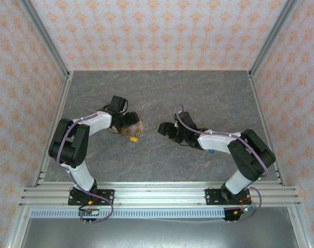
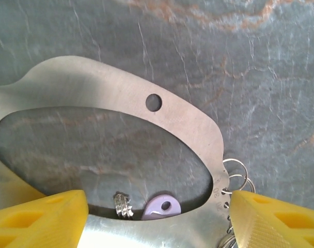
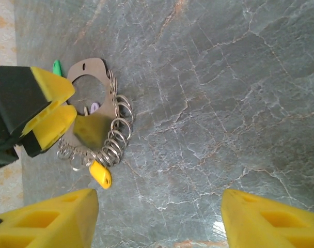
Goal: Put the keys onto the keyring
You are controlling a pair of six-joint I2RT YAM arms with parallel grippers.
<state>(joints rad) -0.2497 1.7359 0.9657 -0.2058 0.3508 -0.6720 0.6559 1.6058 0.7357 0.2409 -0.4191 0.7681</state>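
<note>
While your left gripper (image 2: 159, 201) straddles the keyring (image 2: 121, 88), grip unclear, ease your spread, empty right gripper (image 3: 159, 206) in from three o'clock.

You have a grey, marble-veined surface (image 1: 162, 93) with pale cracks and rusty streaks. Walls (image 1: 157, 31) papered in peach with an orange floral pattern close it in on three sides. Aluminium uprights (image 1: 45, 36) stand at the far corners, and ribbed aluminium rails (image 1: 157, 194) run along the near edge.
</note>
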